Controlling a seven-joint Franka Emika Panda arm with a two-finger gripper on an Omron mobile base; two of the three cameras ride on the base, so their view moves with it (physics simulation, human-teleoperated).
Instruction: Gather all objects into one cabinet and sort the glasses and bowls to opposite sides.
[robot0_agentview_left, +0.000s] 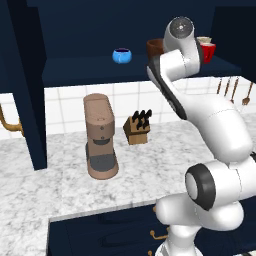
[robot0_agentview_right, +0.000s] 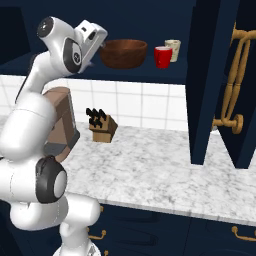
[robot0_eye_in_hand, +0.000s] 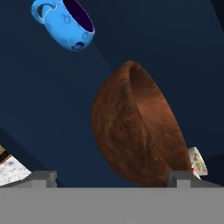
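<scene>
Cabinet shelf (robot0_agentview_right: 150, 70): brown bowl (robot0_agentview_right: 123, 53), red cup (robot0_agentview_right: 163, 56), beige cup (robot0_agentview_right: 173, 48) grouped together; blue mug (robot0_agentview_left: 121, 55) apart at the other side. Desk (robot0_agentview_left: 60, 180): coffee machine (robot0_agentview_left: 100, 137), knife block (robot0_agentview_left: 137, 128). My arm partly hides the brown bowl and cups in the left base view. My jaws (robot0_eye_in_hand: 111, 177) are raised beside the brown bowl, spread wide, empty.

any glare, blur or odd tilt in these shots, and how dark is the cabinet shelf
Left base view: even flat light, a bright shine on the arm's top joint, the blue mug clear against a very dark cabinet. Right base view: sharp, with the brown bowl and red cup well lit on the shelf. Hand view: rolled, so the shelf runs slantwise; no blur.
</scene>
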